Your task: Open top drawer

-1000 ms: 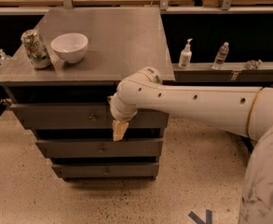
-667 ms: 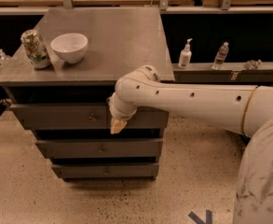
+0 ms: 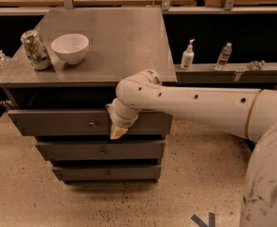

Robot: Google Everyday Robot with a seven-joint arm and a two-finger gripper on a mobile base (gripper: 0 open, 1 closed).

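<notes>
The top drawer (image 3: 57, 123) is the widest grey front under the cabinet top, with a small round metal knob (image 3: 92, 124) at its centre. It stands out a little from the cabinet, with a dark gap above it. My gripper (image 3: 117, 132) hangs from the white arm in front of the drawer's right half, just right of the knob, with its tan tip at the drawer's lower edge. It seems to hold the drawer's front.
The grey cabinet top (image 3: 124, 46) carries a white bowl (image 3: 70, 48) and a drinks can (image 3: 35, 49) at its left. Two narrower drawers (image 3: 100, 151) lie below. Bottles (image 3: 188, 56) stand on a shelf to the right. A speckled floor lies in front.
The gripper has shifted slightly left and down along the top drawer's front, toward the knob. The drawer has come out a little further.
</notes>
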